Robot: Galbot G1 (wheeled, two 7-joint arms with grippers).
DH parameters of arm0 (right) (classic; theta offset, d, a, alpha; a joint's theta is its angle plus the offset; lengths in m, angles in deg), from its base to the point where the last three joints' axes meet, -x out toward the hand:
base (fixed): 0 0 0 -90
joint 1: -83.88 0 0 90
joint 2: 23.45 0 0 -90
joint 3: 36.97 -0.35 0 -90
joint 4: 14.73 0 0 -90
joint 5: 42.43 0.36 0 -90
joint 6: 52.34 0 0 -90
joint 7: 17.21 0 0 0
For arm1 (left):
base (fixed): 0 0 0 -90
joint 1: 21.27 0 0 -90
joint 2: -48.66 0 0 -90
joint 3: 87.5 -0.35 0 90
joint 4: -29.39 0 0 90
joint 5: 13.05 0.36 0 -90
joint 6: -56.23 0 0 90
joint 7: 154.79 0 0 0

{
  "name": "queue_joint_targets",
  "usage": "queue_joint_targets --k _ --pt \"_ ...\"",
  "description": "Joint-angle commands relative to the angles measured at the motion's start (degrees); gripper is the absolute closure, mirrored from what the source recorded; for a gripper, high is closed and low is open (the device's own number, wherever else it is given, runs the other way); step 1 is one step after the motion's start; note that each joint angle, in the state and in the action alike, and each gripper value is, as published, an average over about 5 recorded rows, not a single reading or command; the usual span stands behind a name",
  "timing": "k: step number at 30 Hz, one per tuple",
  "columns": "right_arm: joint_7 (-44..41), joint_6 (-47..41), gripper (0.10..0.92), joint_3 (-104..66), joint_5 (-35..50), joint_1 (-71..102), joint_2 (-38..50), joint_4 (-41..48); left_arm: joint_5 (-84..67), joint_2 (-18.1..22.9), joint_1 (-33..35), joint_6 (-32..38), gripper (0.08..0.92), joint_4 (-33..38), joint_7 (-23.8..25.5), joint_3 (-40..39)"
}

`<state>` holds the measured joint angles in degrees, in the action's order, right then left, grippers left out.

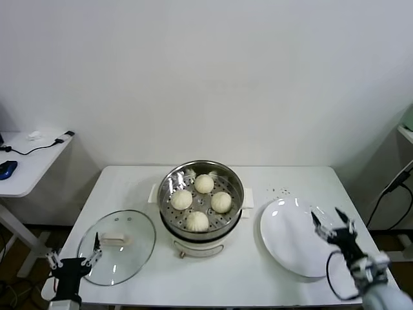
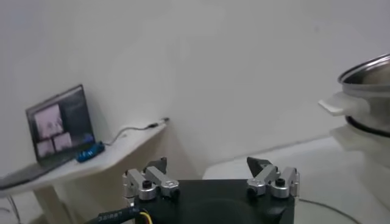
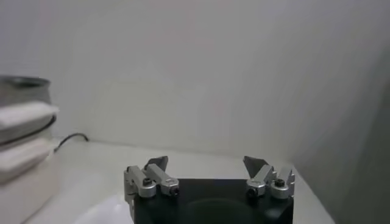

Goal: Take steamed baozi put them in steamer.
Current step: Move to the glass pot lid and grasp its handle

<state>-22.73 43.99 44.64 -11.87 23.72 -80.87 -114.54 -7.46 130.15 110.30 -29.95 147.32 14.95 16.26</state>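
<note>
**A:** Can you read any brand or label on the gear in front of you?

**B:** No. You have no readable writing anywhere; the laptop (image 2: 61, 131) on the side desk (image 1: 29, 161) far to your left shows windows too small to make out.

**A:** Where are the buns?

**B:** All four steamed baozi (image 1: 204, 184) sit on the perforated tray inside the steamer (image 1: 201, 201), which stands mid-table on the white table (image 1: 213, 281). They are spread apart: one on the far side, one left, one right, one near.

**A:** And your grippers?

**B:** Your left gripper (image 1: 74, 256) hangs at the near left corner, just at the near edge of the glass lid (image 1: 118, 245), jaws spread wide with nothing between them. Your right gripper (image 1: 332, 219) is over the right side of the white plate (image 1: 290, 236), jaws also spread and empty.

**A:** What else lies around you?

**B:** The lid rests flat to the left of the steamer, the bare plate to its right. On the side desk you have a blue mouse (image 1: 6, 169) and a black cable (image 1: 39, 147). A second cable (image 1: 393, 187) hangs at the far right.

**A:** Anything blocking the pot?

**B:** Its top is uncovered; lid and plate sit beside it, each near its base.
</note>
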Motion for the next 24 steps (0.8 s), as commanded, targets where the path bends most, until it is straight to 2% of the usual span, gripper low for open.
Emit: queue_joint_targets --k 1,6,10,14,24 --pt "0.1 8.1 0.203 -3.3 -5.9 8.8 -12.2 -1.1 18.6 -0.5 -0.4 9.5 0.177 -5.8 -7.9 0.7" --pt "1.1 7.7 0.203 -1.4 -6.6 8.2 -13.3 -0.8 42.4 -3.5 -1.2 10.4 0.177 -11.7 -13.0 2.6" --pt "2.2 6.9 0.203 -0.4 -6.9 7.2 -13.9 -0.9 53.0 -7.0 -1.0 7.6 0.177 -16.2 -14.0 2.4" --pt "2.8 6.4 0.203 -0.1 -6.9 6.8 -14.2 -1.2 62.7 -8.5 -1.8 6.0 0.177 -20.9 -14.8 1.5" --pt "3.2 6.4 0.203 -0.6 -6.4 7.2 -14.0 -0.9 68.2 -7.5 -6.5 5.7 0.177 -28.7 -17.2 0.0"
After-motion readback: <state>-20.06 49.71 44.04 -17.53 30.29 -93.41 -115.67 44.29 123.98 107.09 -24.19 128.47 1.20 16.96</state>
